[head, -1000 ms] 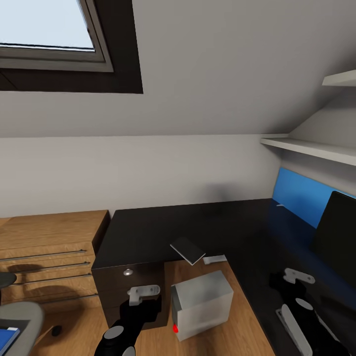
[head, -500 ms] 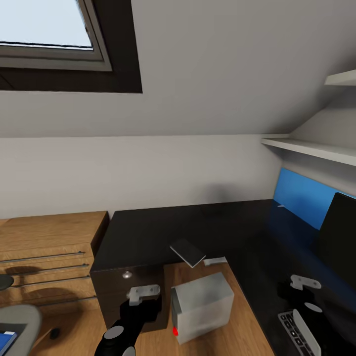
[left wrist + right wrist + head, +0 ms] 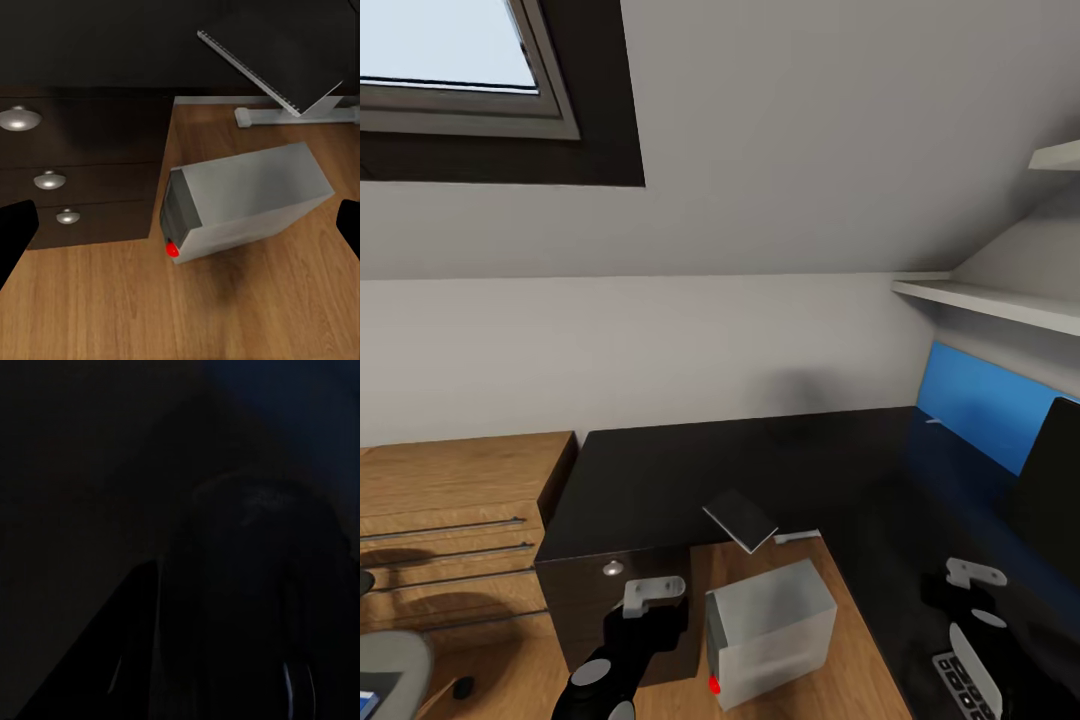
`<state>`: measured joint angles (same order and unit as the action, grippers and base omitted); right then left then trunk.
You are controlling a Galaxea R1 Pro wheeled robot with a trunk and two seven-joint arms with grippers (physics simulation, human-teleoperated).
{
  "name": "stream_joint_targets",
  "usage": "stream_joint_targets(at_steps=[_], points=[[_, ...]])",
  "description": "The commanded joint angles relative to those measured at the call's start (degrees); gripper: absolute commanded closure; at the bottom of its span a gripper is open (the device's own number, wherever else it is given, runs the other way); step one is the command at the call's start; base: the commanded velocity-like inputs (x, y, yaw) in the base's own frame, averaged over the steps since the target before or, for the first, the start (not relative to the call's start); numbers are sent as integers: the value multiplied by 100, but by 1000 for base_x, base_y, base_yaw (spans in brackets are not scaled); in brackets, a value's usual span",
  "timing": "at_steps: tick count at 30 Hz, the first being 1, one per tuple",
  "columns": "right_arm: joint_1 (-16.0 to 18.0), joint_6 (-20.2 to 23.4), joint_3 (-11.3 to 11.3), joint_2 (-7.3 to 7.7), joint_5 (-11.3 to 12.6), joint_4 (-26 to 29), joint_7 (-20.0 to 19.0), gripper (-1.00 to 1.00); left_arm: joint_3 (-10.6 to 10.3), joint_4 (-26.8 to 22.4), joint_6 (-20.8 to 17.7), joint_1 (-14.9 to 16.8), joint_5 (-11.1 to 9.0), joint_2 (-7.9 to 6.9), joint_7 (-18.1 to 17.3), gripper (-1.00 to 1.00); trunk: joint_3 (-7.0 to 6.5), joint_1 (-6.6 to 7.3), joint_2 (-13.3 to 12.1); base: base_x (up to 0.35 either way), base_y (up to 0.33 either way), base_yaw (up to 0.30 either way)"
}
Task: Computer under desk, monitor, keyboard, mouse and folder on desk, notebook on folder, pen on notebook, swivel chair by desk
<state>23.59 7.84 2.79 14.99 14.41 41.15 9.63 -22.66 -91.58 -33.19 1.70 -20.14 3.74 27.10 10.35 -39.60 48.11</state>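
Under a sloped grey attic wall, the black desk (image 3: 760,470) has spread outward a little as my head moved closer, so the monitor (image 3: 1055,480) at three o'clock is nearly cropped, while my left gripper (image 3: 180,229) hangs wide over the computer (image 3: 770,632); right hand's state I cannot tell.

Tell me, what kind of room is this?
Probably an attic room set up as a home office: a skylight sits in a sloped wall, a black desk fills the corner, and a grey computer stands on the wood floor.
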Motion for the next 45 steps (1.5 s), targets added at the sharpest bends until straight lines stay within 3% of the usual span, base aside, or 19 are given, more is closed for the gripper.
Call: stream_joint_targets(at_steps=[1,25,37,45], points=[[52,25,-7,3,57,-68,11,100,-15,-24,-12,6,-60,4,54,-100,9,-2,7,21,0,0],[172,67,-7,-5,62,-204,13,100,-28,-53,-9,6,-61,30,67,-100,404,-485,889,-43,0,0],[172,54,-7,-5,62,-195,9,100,-28,-53,-12,6,-61,30,62,-100,404,-485,889,-11,0,0],[172,37,-7,-6,62,-186,4,100,-28,-53,-4,6,-61,30,67,-100,548,-660,1210,0,0,0]])
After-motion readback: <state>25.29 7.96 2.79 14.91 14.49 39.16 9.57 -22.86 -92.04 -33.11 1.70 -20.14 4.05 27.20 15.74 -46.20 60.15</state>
